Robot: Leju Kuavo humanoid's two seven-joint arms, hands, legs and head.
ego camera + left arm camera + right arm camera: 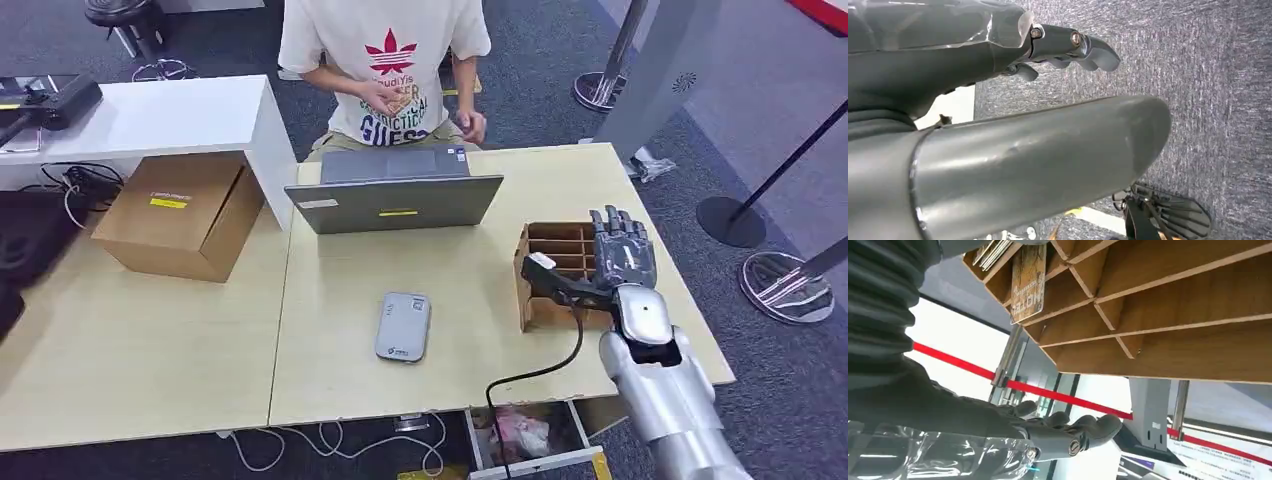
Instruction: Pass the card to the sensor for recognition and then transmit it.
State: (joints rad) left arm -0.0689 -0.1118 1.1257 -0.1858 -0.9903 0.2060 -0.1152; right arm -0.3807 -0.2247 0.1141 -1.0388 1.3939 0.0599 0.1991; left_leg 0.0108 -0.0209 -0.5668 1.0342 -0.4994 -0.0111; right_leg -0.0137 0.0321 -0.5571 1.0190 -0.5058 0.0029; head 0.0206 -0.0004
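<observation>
A brown patterned card (1028,282) sticks out of a cell of the wooden slotted box (548,272), which stands on the table's right side. My right hand (620,255) hovers at the box's right part with fingers (1068,432) stretched out and apart, holding nothing. Its wrist camera's mount reaches across the box's front. The grey card sensor (403,326) lies flat on the table, left of the box. My left hand (1068,47) hangs over grey carpet, its fingers loosely apart and empty.
A person (385,60) sits behind an opened laptop (395,195) at the table's far edge. A cardboard box (180,212) and a white side desk (170,115) are at the left. An open drawer (530,435) and a black cable (545,370) are at the front edge.
</observation>
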